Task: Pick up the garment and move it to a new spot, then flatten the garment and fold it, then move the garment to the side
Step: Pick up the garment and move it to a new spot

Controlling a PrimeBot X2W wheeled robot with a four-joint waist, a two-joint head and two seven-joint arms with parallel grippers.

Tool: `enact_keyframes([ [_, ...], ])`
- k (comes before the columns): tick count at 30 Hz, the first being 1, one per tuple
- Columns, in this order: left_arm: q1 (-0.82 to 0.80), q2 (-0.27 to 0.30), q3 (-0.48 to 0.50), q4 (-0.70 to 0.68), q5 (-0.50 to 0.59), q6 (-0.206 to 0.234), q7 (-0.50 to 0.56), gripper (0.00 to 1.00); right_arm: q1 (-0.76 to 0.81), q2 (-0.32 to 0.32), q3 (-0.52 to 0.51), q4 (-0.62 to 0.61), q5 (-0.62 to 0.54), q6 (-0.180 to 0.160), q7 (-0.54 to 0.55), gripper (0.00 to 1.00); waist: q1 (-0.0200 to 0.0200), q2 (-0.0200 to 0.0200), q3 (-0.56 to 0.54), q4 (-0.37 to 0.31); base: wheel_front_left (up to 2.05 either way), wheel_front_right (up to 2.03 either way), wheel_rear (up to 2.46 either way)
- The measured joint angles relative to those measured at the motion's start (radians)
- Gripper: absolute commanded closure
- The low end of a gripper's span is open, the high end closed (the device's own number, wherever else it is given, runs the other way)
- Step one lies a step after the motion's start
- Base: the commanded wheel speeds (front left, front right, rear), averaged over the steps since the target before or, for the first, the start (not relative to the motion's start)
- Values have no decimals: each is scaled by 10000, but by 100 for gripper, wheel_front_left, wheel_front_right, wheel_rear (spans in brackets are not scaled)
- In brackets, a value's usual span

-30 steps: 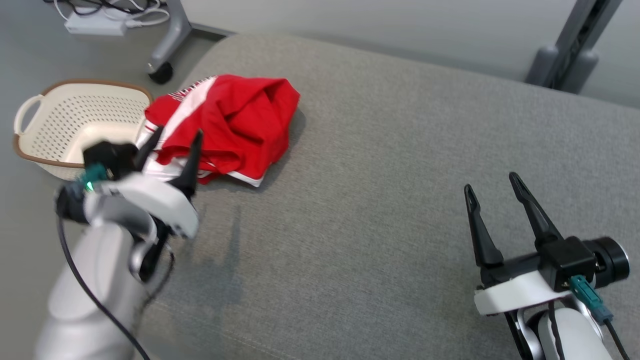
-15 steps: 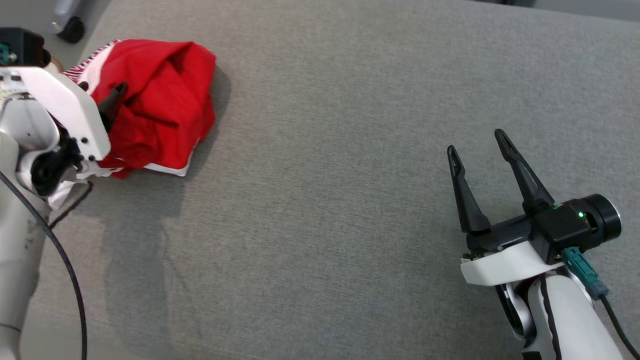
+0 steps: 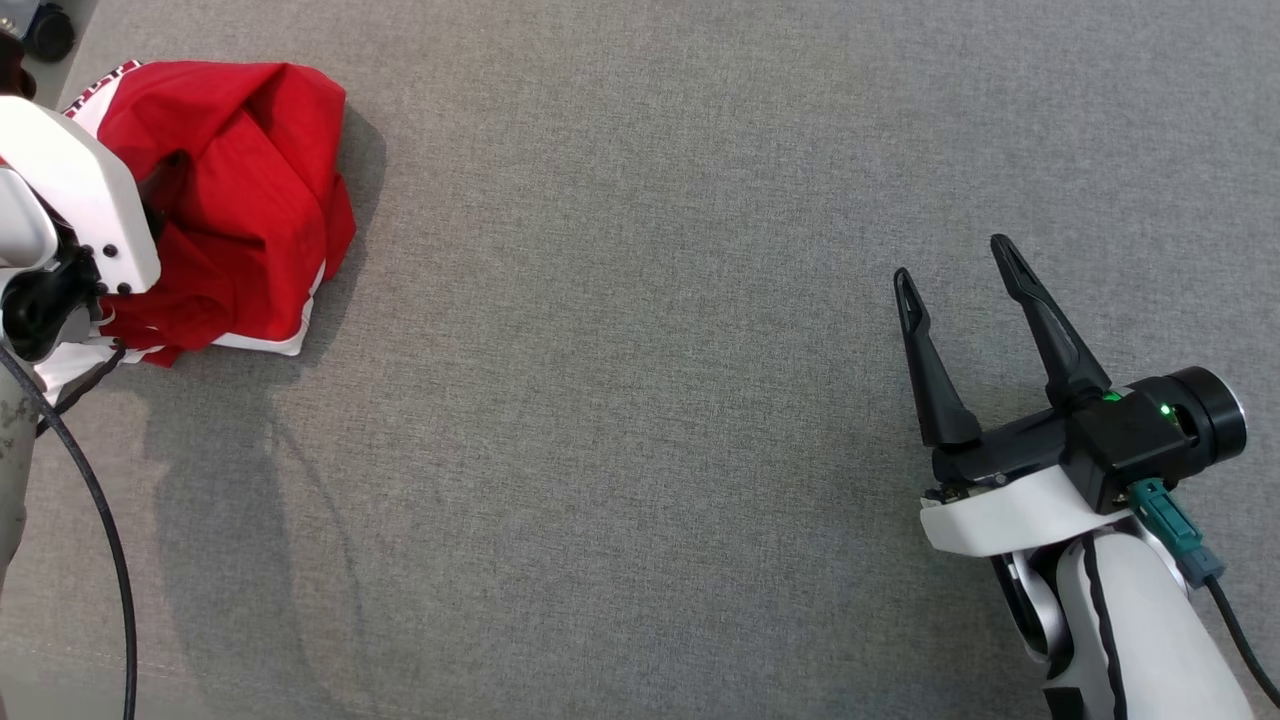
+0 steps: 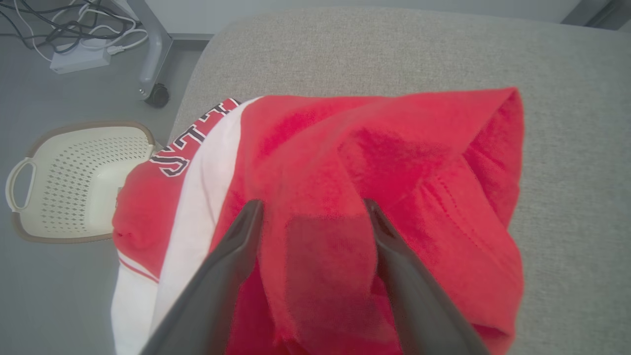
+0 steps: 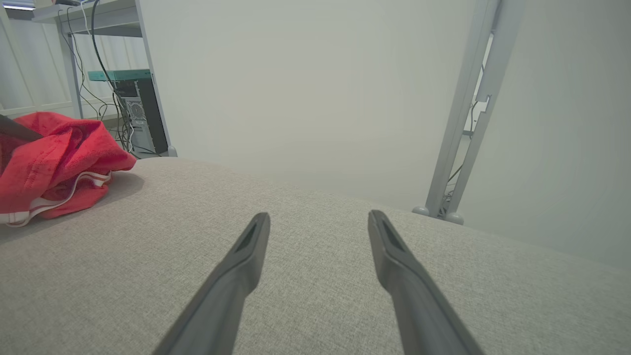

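The garment (image 3: 240, 170) is a crumpled red and white jersey with lettering, lying at the left end of the grey cushion (image 3: 640, 420). In the left wrist view my left gripper (image 4: 311, 207) is open, its two fingers pressed down into the garment (image 4: 404, 162) with a red fold between them. Its white wrist housing (image 3: 75, 200) covers the garment's left part in the head view. Far to the right, my right gripper (image 3: 952, 260) hovers open over bare cushion, holding nothing. The right wrist view has the right gripper (image 5: 318, 216) with the garment (image 5: 54, 153) off to its left.
A cream perforated basket (image 4: 74, 182) stands on the floor just past the cushion's left edge. Behind it are a caster leg (image 4: 153, 59) and a power strip with cables (image 4: 79, 59). A metal frame post (image 5: 468, 113) rises beyond the cushion's far side.
The head camera has tilted down, shifting the whole picture. My left gripper has advanced from in front of the garment down into the pile. The right gripper has stayed open but has shifted and come down a little.
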Motion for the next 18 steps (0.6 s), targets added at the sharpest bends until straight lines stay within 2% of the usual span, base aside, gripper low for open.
enact_keyframes([
  [2, -43, -42, -86, 104, -25, 0, 6, 0, 1, 2, -19, 2, 0, 0, 0, 0, 0, 0, -4, 7, 0, 0, 0],
  [4, -63, -79, -190, 192, -113, 0, 8, 93, 1, 0, -40, 13, -2, 0, 0, 0, 0, 0, -12, 26, 0, 0, 0],
  [5, -81, -88, -222, 215, -138, 0, 2, 100, 1, 0, -50, 27, -2, 0, 0, 0, 0, 0, -16, 37, 0, 0, 0],
  [15, -235, -132, -468, 435, -456, 0, -418, 100, -49, 4, -4, 167, -2, 0, 0, 0, 0, 0, -241, 145, 0, 0, 0],
  [18, -268, -153, -470, 468, -468, 0, -846, 100, -4, 4, -2, 228, 6, 0, 0, 0, 0, 0, -413, 166, 0, 0, 0],
])
